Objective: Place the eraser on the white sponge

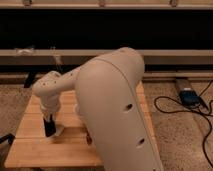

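My gripper (49,129) hangs straight down from the white wrist over the left part of the wooden table (30,150). Its dark tip is above a pale flat pad, the white sponge (58,132), which shows just to the right of and below the tip. The black eraser cannot be told apart from the dark tip, so I cannot say where it lies. The big white arm link fills the middle of the camera view and hides the table's right half.
A small reddish-brown thing (89,138) peeks out at the edge of the arm link. A dark wall with a ledge runs behind the table. Black cables (172,107) and a blue box (189,96) lie on the speckled floor at right.
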`<state>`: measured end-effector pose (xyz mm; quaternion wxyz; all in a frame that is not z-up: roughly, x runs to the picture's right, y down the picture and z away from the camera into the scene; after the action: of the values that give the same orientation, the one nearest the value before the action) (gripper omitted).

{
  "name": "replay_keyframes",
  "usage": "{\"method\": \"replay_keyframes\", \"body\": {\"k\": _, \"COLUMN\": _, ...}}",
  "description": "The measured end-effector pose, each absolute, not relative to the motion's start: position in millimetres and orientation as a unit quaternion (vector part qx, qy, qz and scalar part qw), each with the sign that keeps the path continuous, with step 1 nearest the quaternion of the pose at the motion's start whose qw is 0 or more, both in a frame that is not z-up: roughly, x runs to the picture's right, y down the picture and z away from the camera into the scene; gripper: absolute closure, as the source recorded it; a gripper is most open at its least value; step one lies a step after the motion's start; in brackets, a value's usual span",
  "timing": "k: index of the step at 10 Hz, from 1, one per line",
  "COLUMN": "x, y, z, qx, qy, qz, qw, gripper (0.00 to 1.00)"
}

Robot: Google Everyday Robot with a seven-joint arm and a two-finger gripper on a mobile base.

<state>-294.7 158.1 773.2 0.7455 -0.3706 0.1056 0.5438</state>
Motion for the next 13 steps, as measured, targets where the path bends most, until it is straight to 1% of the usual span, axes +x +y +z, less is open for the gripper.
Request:
{"method": "replay_keyframes", "body": {"k": 1, "x": -293.0, "y": 157.2, "z": 779.2, "qx": -0.369, "qy": 0.108, "qz": 0.549, "qw": 0.743, "gripper": 0.76}}
{"method": "replay_keyframes", "body": {"k": 2, "x": -291.0, "y": 156.8, "z": 783.0, "qx": -0.368, "qy": 0.111, "qz": 0.552, "qw": 0.740, "gripper": 0.69}}
{"method": "replay_keyframes", "body": {"k": 3, "x": -289.7, "y": 157.8, "z": 787.9, "qx": -0.366, "qy": 0.114, "qz": 0.554, "qw": 0.739, "gripper": 0.57}}
{"method": "replay_keyframes", "body": {"k": 4, "x": -291.7, "y": 158.9, "z": 788.9, "qx": -0.365, "qy": 0.115, "qz": 0.554, "qw": 0.739, "gripper": 0.46}}
{"method": "replay_keyframes", "body": {"k": 5, "x": -291.5, "y": 159.2, "z": 790.5, "qx": -0.364, "qy": 0.117, "qz": 0.555, "qw": 0.739, "gripper": 0.39}}
{"method": "replay_keyframes", "body": {"k": 13, "x": -289.5, "y": 165.5, "z": 795.0, "qx": -0.370, "qy": 0.134, "qz": 0.540, "qw": 0.744, "gripper": 0.38}}
